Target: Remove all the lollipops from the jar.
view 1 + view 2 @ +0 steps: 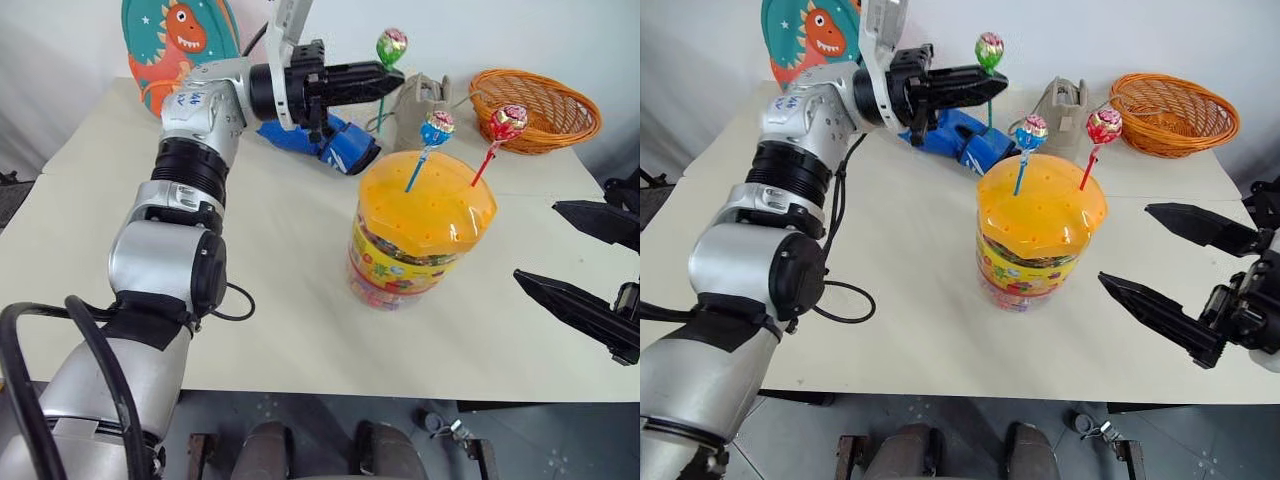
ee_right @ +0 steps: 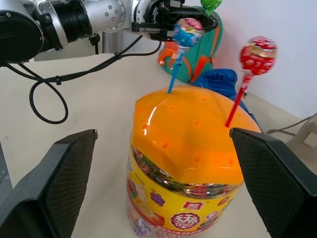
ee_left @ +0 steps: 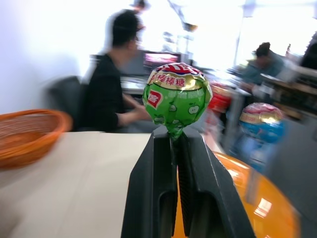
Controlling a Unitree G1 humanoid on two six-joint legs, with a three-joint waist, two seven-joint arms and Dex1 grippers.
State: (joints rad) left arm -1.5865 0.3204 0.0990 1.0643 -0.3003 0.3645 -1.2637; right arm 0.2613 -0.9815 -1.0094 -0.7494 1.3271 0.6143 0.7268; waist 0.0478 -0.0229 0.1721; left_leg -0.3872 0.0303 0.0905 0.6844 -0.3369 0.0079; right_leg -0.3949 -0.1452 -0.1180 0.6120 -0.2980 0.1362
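1. Counter (image 1: 300,300): jar (image 1: 420,235) standing, blue lollipop (image 1: 436,128) and red lollipop (image 1: 508,122) in its lid.
2. Left wrist view: seated people behind; left pincer (image 3: 174,144) pinching green lollipop (image 3: 176,98).
3. Right pincer (image 2: 163,173) spread, flanking jar.

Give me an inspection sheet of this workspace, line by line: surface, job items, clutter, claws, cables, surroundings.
Surface: white table, top mostly bare.
Job's things: jar upright, lid on; blue lollipop and red lollipop stuck in lid holes; green lollipop lifted clear of the jar.
Clutter: orange basket, blue object, dinosaur backpack, grey device.
Claws: left claw shut on green lollipop stick; right claw open beside the jar.
Cables: black cable hanging from the left arm.
Surroundings: people seated at desks.
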